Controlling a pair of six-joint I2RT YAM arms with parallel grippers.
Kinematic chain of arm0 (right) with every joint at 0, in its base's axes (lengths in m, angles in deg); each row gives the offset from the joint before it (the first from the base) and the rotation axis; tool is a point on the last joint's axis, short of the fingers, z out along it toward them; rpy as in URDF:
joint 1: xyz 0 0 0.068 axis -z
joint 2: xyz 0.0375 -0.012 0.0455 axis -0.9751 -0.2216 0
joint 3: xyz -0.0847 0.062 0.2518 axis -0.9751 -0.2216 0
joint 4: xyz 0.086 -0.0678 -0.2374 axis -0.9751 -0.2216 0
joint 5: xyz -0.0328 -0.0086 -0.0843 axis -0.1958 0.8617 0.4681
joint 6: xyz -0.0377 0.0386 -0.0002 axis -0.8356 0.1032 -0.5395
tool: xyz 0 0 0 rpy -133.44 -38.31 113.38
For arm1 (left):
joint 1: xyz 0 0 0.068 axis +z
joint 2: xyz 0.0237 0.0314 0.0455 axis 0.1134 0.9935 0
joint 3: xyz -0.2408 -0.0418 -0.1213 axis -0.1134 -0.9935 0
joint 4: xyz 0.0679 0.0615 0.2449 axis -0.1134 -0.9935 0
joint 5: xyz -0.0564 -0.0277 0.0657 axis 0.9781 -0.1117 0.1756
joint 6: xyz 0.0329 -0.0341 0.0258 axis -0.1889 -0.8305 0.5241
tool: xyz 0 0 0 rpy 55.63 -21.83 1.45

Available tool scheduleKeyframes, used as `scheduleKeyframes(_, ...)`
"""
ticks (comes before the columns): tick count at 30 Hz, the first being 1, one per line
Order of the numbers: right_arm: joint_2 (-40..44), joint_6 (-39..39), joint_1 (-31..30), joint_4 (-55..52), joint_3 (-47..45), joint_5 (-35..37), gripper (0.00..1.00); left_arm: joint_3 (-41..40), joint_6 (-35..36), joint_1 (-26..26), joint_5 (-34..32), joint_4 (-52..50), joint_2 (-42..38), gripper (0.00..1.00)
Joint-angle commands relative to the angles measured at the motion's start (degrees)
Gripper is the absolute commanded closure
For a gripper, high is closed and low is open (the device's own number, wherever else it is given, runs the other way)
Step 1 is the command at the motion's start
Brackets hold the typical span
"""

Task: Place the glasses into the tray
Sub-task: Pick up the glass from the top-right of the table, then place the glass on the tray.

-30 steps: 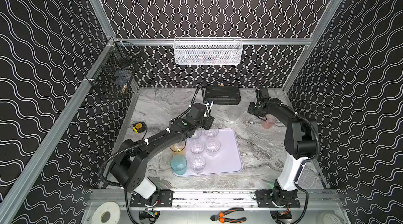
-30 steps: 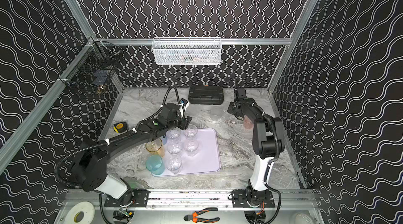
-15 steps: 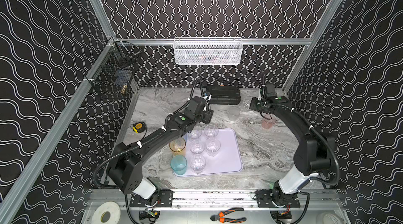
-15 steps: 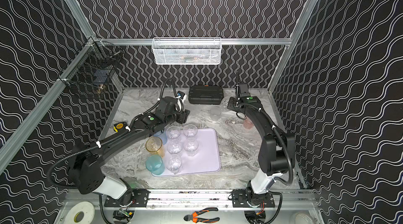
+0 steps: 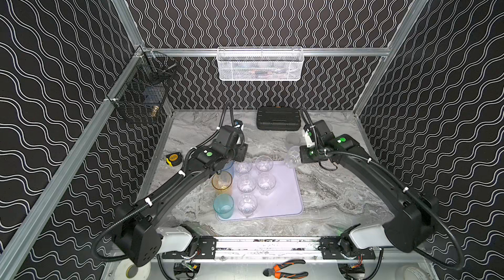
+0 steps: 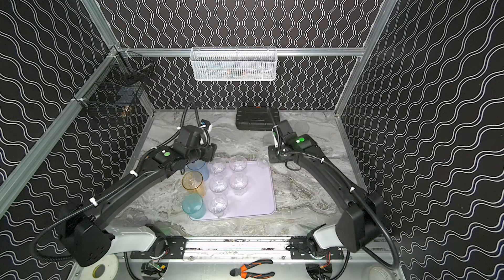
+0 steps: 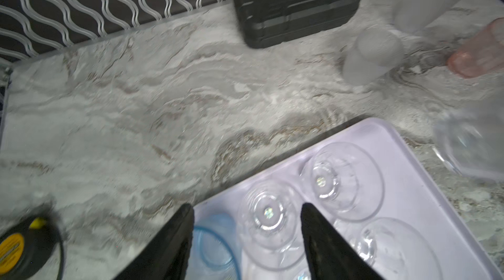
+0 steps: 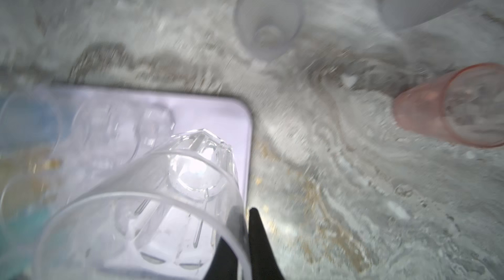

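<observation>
The lilac tray (image 5: 283, 196) holds several small clear glasses (image 5: 246, 183), with a blue glass (image 6: 197, 168), an amber glass (image 5: 222, 181) and a teal glass (image 5: 223, 206) along its left side. My right gripper (image 8: 245, 218) is shut on the wall of a tilted clear glass (image 5: 293, 156), held over the tray's far right corner. My left gripper (image 7: 246, 207) hangs open above the blue glass (image 7: 215, 240) and a clear one. On the table stand two frosted glasses (image 7: 371, 55) and a pink glass (image 8: 450, 104).
A black ribbed case (image 5: 278, 122) sits at the back wall. A yellow tape measure (image 5: 173, 157) lies left of the tray. A white mesh basket (image 5: 260, 64) and a black wire basket (image 5: 144, 96) hang on the walls. Pliers (image 5: 286, 271) lie past the front rail.
My right arm has carried the clear glass from the back right of the table to the tray's far right corner. My left gripper has drifted a little to the left, still open.
</observation>
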State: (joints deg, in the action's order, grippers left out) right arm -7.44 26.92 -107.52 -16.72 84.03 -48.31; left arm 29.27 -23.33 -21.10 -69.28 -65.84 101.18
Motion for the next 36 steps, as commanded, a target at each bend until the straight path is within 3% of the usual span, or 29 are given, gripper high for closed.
scheduleKeyframes(1, 2.80, 0.05, -3.92, -7.06, -2.41, 1.78, 1.00, -1.52, -1.63, 1.45, 2.88, -2.79, -2.05, 0.34)
scheduleKeyframes(10, 7.45, 5.11, -15.13, -7.81, -10.01, 5.53, 1.00, -3.66, -4.94, 2.76, 9.09, -3.76, -2.60, 0.35)
scheduleKeyframes(15, 6.76, 9.89, -25.10, -4.09, -12.89, 9.84, 1.00, -4.11, -3.85, 4.42, 8.99, -8.93, -4.01, 0.35)
scheduleKeyframes(23, 3.37, 14.12, -33.33, 0.28, -13.90, 11.66, 1.00, -6.88, -4.69, 8.76, 9.60, -10.50, -7.29, 0.35)
scheduleKeyframes(36, -2.88, 17.50, -38.01, 5.29, -15.57, 14.45, 1.00, -6.48, -4.46, 8.98, 9.43, -9.30, -6.94, 0.35)
